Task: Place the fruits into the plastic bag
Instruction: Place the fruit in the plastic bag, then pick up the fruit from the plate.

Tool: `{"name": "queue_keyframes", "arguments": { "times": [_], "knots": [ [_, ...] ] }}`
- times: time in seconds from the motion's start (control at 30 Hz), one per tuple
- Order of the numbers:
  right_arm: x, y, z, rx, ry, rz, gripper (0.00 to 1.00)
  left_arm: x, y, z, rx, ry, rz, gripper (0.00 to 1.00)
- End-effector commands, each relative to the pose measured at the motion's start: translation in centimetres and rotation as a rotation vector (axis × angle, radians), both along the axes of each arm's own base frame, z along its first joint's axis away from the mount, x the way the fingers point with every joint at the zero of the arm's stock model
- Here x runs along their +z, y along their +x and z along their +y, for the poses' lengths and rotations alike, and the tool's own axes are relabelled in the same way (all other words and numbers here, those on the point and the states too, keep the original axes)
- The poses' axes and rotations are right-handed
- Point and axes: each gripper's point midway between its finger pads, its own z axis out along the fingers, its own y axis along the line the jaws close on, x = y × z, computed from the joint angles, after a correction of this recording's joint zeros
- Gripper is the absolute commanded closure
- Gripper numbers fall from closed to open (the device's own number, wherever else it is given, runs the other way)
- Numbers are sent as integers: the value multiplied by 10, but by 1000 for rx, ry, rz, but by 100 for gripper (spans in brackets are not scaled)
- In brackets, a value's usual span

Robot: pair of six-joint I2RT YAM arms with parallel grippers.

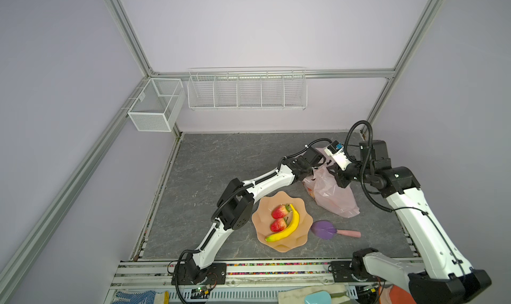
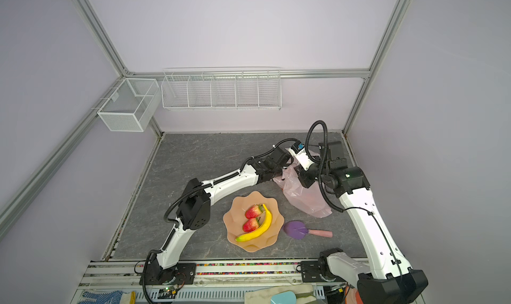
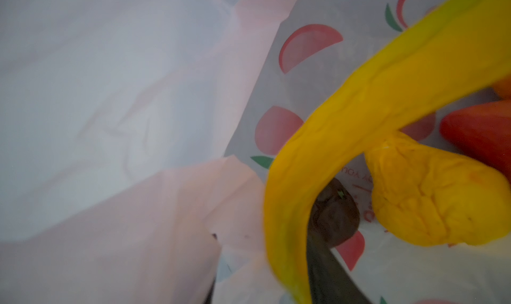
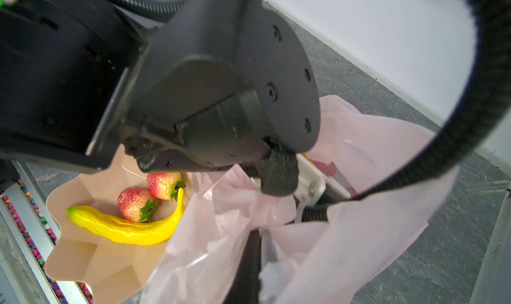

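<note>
Your plastic bag [image 1: 337, 200] sits right of centre in both top views, already holding a banana [image 3: 318, 139], a pear [image 3: 431, 200], a dark round fruit [image 3: 334, 214] and an orange-red fruit [image 3: 481, 134]. Your left hand [image 1: 315, 171] reaches into its mouth, spread around that banana. Your right hand [image 1: 341, 182] pinches the bag's rim. Left in the peach bowl [image 1: 265, 205]: a strawberry [image 1: 279, 212], a second strawberry [image 1: 278, 224] and a second banana [image 1: 287, 229].

The left arm [image 1: 265, 182] and right arm [image 1: 420, 225] have glossy white link shells joined by blocky matte-black joint housings [image 1: 239, 208], with ribbed black cable conduit [image 1: 360, 122] looping beside them. In the right wrist view, a rounded black housing [image 4: 249, 75] at upper centre carries small recessed screws [image 4: 272, 91] around its edge.
</note>
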Motion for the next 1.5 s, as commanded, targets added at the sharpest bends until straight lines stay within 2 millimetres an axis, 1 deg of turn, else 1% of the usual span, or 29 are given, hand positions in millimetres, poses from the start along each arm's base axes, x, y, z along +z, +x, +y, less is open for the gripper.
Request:
{"name": "queue_keyframes", "arguments": {
  "times": [0.0, 0.07, 0.1, 0.13, 0.17, 0.3, 0.37, 0.5, 0.57, 0.67, 0.87, 0.97, 1.1, 1.17, 1.23, 1.3, 1.37, 1.47],
  "knots": [
    [4, -2, 7, 49, 19, -40, 93, 28, 6, -19, -32, -121, -126, 27],
    [3, -2, 7, 48, 19, -37, 93, 40, 7, -22, -17, -180, -144, 21],
    [3, -1, 8, 48, 19, -40, 93, 47, 7, -22, -7, -205, -153, 16],
    [3, -1, 7, 46, 17, -41, 94, 51, 7, -20, 2, -220, -162, 6],
    [3, -1, 7, 45, 16, -41, 93, 55, 7, -17, 8, -225, -175, 1],
    [5, 1, 7, 37, 29, -49, 93, 68, 9, 6, 59, -211, -221, 1],
    [6, 2, 8, 34, 33, -52, 93, 72, 14, 24, 112, -194, -245, 1],
    [4, 2, 8, 33, 38, -41, 93, 75, 22, 69, 230, -160, -242, 1],
    [4, 1, 9, 37, 46, -44, 93, 77, 22, 90, 281, -160, -247, 1],
    [3, 1, 10, 38, 55, -47, 93, 74, 18, 118, 329, -169, -250, 1],
    [1, -1, 13, 46, 73, -22, 94, 77, 11, 171, 456, -207, -201, 1],
    [3, -3, 13, 38, 83, -23, 93, 84, -1, 193, 519, -240, -153, 1],
    [5, -2, 11, 27, 80, -28, 93, 94, -34, 208, 548, -366, 16, 1],
    [5, -1, 11, 23, 78, -25, 93, 100, -48, 216, 568, -441, 71, 1],
    [4, -2, 11, 24, 79, -20, 94, 100, -68, 219, 553, -497, 168, 1],
    [3, -2, 12, 23, 81, -16, 94, 95, -87, 219, 557, -519, 287, 1],
    [2, -2, 11, 19, 79, -10, 93, 81, -104, 220, 576, -495, 396, 1],
    [0, -3, 11, 15, 76, -1, 93, 52, -127, 218, 596, -414, 560, 0]
  ]
}}
